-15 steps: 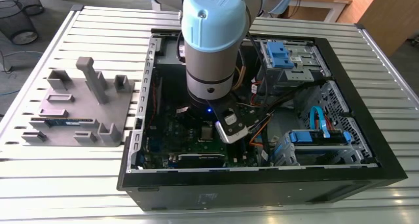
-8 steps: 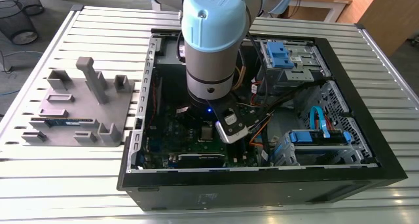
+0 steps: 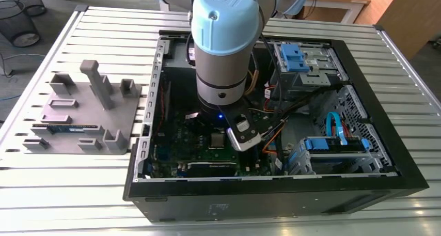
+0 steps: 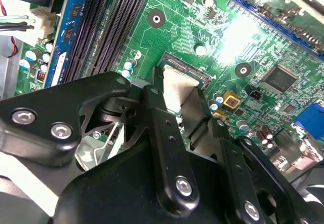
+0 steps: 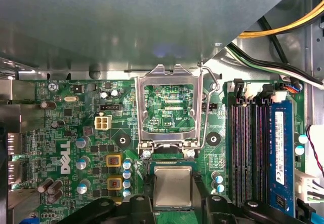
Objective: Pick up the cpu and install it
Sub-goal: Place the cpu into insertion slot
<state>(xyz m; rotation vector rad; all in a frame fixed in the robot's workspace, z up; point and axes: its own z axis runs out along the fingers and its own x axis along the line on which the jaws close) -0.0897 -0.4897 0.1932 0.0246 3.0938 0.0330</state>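
Note:
The cpu [image 5: 173, 186], a small silvery square chip, sits between my gripper's [image 5: 173, 199] black fingers [image 5: 143, 203], which are shut on its two sides. In the second wrist view the cpu [image 4: 177, 88] hangs tilted, with its lower edge at the dark socket [image 4: 185, 71] on the green motherboard [image 4: 172, 26], and the gripper [image 4: 178, 105] holds it. The hinged metal socket frame [image 5: 167, 107] stands flipped open just beyond the chip. In the exterior view my arm [image 3: 222, 55] reaches straight down into the open computer case [image 3: 276, 184].
Black memory slots [image 5: 248, 148] and a blue memory stick run beside the socket, with capacitors [image 5: 126, 171] close to the chip. Cables [image 5: 283, 29] cross the case corner. A grey holder [image 3: 82, 117] with a memory stick [image 3: 65, 127] stands on the table at the exterior view's left.

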